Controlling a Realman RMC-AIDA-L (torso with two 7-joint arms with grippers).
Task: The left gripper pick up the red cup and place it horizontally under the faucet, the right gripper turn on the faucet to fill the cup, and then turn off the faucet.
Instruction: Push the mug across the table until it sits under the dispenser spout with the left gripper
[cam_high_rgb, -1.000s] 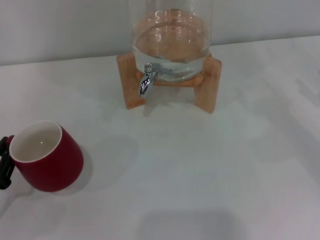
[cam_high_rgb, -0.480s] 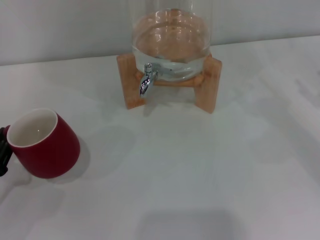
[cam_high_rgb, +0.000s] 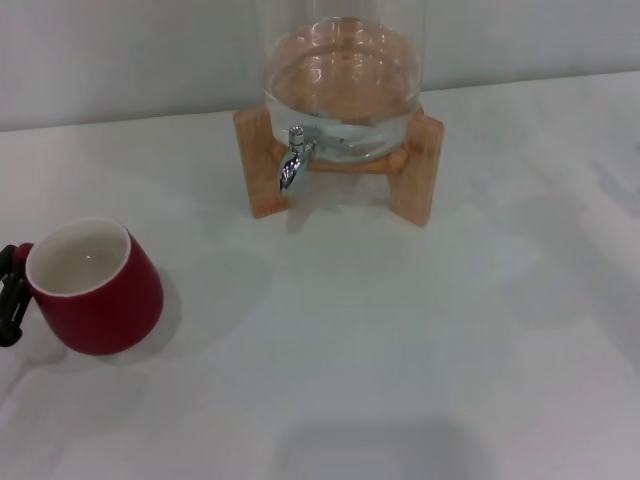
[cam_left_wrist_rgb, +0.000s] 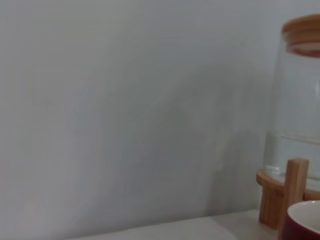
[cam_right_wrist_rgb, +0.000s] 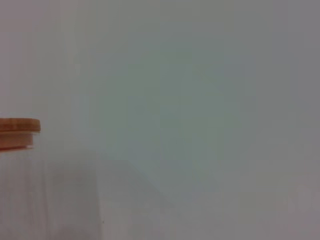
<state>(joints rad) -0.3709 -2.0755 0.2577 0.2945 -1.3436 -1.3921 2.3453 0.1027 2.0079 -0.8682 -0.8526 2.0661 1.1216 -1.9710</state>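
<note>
The red cup (cam_high_rgb: 98, 292) is at the far left in the head view, tilted, its white inside facing up and toward me. My left gripper (cam_high_rgb: 13, 292) shows as black fingers at the picture's left edge, closed on the cup's handle side. The cup's rim also shows in the left wrist view (cam_left_wrist_rgb: 306, 223). The chrome faucet (cam_high_rgb: 293, 165) sticks out of the glass jar (cam_high_rgb: 342, 90) at the back centre, spout down, well to the right of and beyond the cup. My right gripper is out of view.
The jar holds water and rests on a wooden stand (cam_high_rgb: 416, 180), also seen in the left wrist view (cam_left_wrist_rgb: 294, 186). The jar's wooden lid (cam_right_wrist_rgb: 18, 132) shows in the right wrist view. A white table (cam_high_rgb: 400, 350) and a grey wall (cam_high_rgb: 120, 50) surround them.
The left gripper has carried the cup away from me, then slightly right. The cup now stands more upright. The faucet and jar have not moved.
</note>
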